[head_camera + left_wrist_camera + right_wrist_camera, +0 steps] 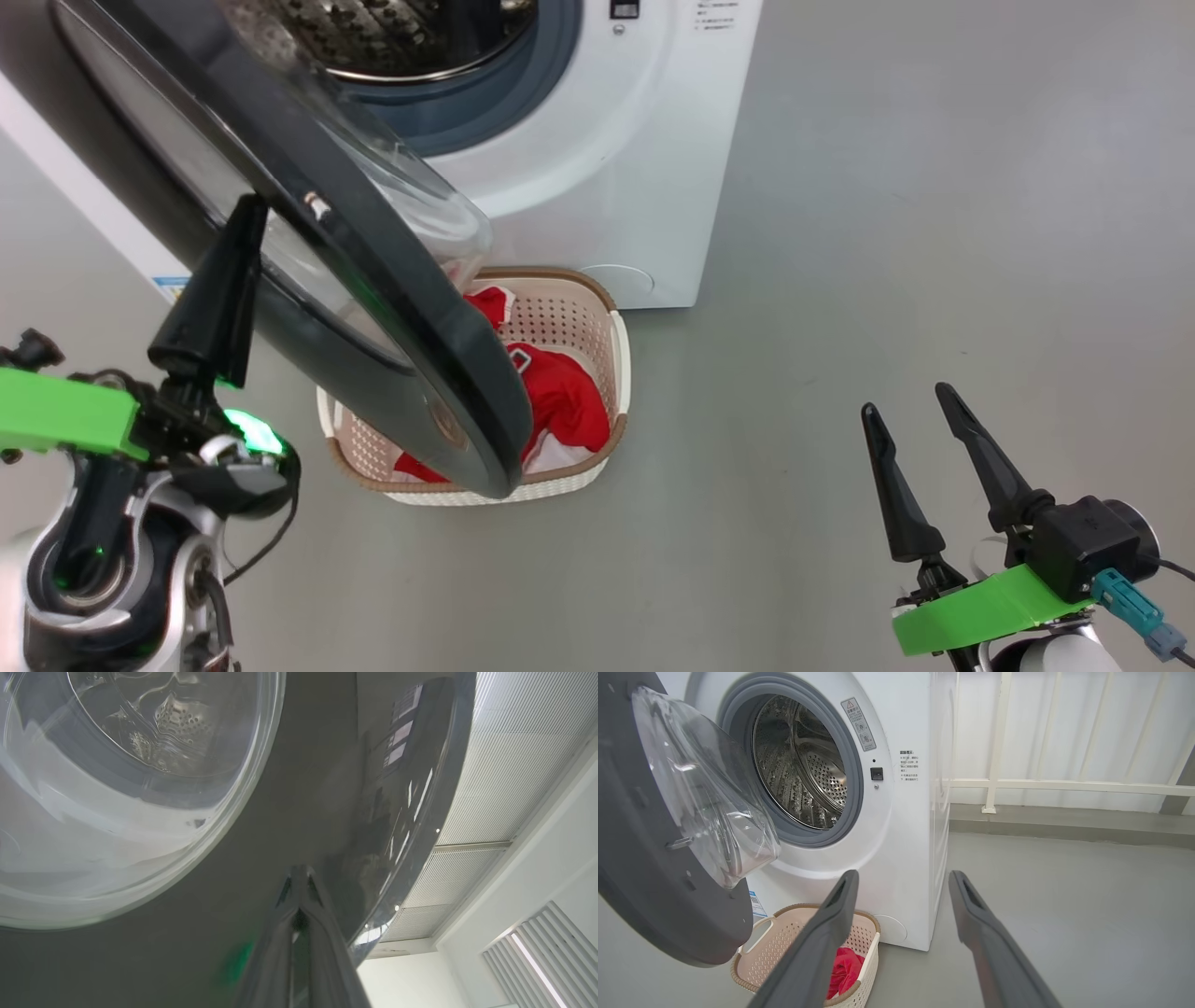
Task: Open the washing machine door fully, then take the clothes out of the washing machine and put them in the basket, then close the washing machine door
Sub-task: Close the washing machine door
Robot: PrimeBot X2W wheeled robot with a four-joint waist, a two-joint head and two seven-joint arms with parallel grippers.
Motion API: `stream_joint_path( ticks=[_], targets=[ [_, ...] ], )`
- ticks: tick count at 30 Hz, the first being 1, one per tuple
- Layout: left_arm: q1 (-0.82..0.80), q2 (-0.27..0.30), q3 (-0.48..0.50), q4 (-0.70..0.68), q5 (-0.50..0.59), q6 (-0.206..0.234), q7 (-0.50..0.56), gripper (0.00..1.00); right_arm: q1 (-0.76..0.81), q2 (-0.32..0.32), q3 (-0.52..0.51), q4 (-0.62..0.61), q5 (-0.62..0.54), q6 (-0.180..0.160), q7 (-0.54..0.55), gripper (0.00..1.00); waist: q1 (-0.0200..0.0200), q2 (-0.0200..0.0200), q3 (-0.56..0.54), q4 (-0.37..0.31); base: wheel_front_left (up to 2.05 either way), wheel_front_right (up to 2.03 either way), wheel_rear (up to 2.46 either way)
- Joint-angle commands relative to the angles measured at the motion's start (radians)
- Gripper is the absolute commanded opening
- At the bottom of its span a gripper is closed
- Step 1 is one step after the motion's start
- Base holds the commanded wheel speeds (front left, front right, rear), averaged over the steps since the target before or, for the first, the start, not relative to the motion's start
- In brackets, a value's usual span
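My left gripper (249, 211) is closed, the two fingers pressed together with nothing between them. In the head view it stands at the left of the frame, and its tip is at the outer face of the washing machine door (392, 280). In the left wrist view the tip points at the glossy black rim; I cannot tell if it really touches. The door stands open and crosses the frame from upper left to centre, in front of the basket (563, 276). The basket is on the grey floor (887, 233) just before the washing machine (607, 140), and the clothes (560, 397) lie inside it, red with white parts. My right gripper (906, 401) is at the lower right, with its fingers spread wide and empty, well apart from the basket.
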Motion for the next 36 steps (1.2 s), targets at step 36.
stream_joint_path(
  ticks=[36],
  targets=[
    [-0.395,0.015,-0.035,0.289,-0.025,-0.117,-0.194,0.00,-0.079,-0.010,0.027,-0.043,0.038,0.005,-0.009,1.00,0.0000,-0.0001,0.126,-0.177,0.00,0.00,0.00]
  ],
)
